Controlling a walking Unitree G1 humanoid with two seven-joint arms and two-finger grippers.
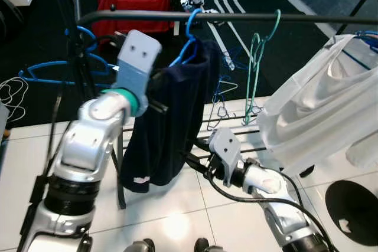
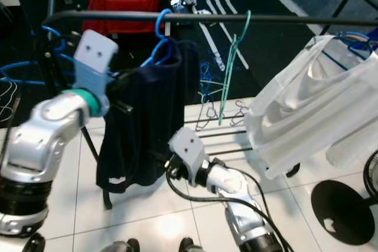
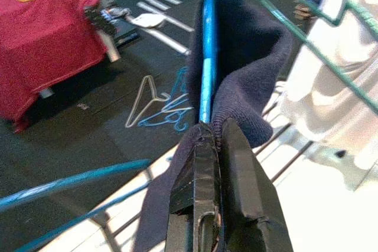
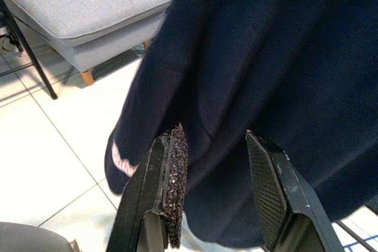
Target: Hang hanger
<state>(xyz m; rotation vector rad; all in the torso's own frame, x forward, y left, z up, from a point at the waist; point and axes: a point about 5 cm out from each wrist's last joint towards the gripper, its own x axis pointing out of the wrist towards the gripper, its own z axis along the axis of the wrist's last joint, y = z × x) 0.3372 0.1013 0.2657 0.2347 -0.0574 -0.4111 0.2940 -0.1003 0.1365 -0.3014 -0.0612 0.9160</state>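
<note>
Left gripper [image 3: 215, 131]: fingers clenched on navy knit garment [image 1: 177, 116] at blue wire hanger [image 3: 206, 57].
Right gripper [image 4: 215, 146]: fingers spread, rough pads facing the hem.
Rail [image 1: 266, 18]: black tube.

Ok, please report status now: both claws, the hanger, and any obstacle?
Left claw shut on blue hanger with navy garment, hook over rail. Right claw open, low by the garment's hem. Green hanger and white garment hang alongside.

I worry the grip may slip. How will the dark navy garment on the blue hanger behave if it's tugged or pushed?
The navy garment looks soft and floppy: it folds around the blue hanger, so it would likely bunch rather than resist. Hung from the rail by one hook, it would probably swing when pushed. The left gripper pinches thick knit, which probably grips well.
</note>
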